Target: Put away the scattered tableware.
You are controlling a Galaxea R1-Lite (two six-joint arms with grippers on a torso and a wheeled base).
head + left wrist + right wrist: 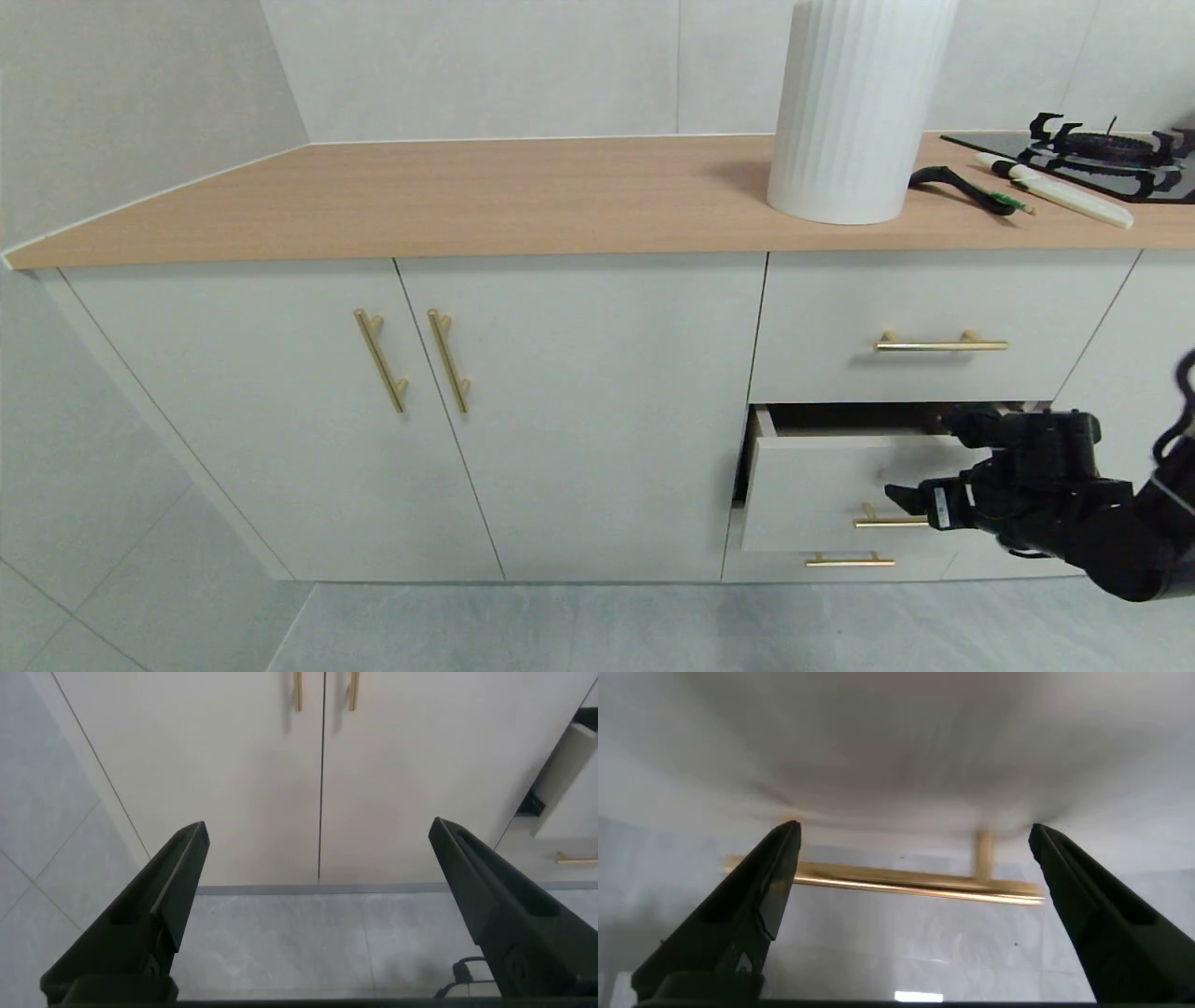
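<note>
Gold bar handle (878, 879) runs crosswise just ahead of the spread fingers of my right gripper (913, 838). It belongs to the middle drawer (812, 485), which stands partly pulled out. My left gripper (318, 831) hangs low with its fingers wide apart, facing the closed cabinet doors (420, 775). Toward the right end of the worktop (467, 196), a black serving spoon (962, 187) and a long white utensil (1060, 193) lie between the white ribbed vase (854, 112) and the hob (1102, 154).

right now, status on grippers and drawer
Left gripper open, facing cabinet doors. Right gripper open at drawer handle. Drawer part open. Tableware on countertop. Vase beside it.
</note>
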